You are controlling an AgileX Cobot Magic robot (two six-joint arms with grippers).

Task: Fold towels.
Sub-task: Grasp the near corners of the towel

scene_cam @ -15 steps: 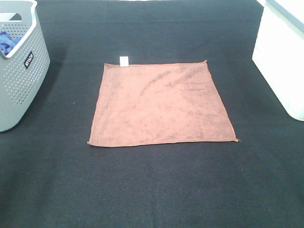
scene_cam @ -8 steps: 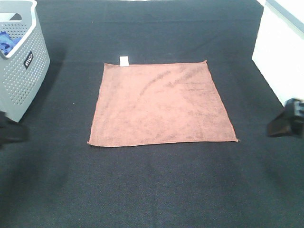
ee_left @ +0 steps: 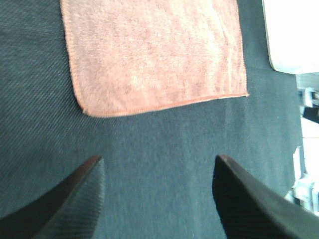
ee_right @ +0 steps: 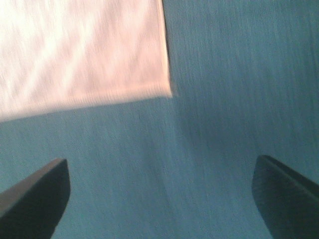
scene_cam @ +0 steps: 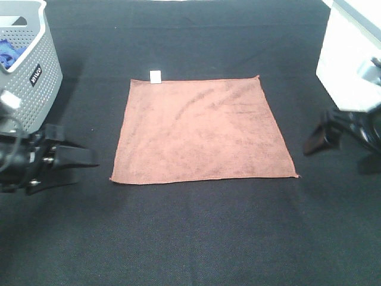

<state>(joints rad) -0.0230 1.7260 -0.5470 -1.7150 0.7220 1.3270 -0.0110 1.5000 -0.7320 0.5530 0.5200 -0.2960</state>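
Black fabric covers the table (scene_cam: 190, 238), seen from a high camera looking down. At its middle lies the towel (scene_cam: 202, 128), a rust-brown square spread flat and unfolded, with stitched edges. A small white tag (scene_cam: 155, 75) sticks out at its far left corner.

To the left of the towel's near left corner is the left gripper (ee_left: 158, 158), near the cloth but apart from it. Its two dark fingers stand partly open with nothing between them but bare table. In its wrist camera the towel's near edge lies ahead of the fingertips.

The right gripper (ee_right: 160, 160) is off the towel's right edge, towards the near right corner, also clear of the cloth. Its fingers are spread wide and hold nothing. Its wrist picture is blurred, but one towel corner shows ahead of the fingers.

At the far left stands a grey perforated basket (scene_cam: 30, 101) with something blue (scene_cam: 9, 53) inside. At the far right stands a white bin (scene_cam: 348, 65).
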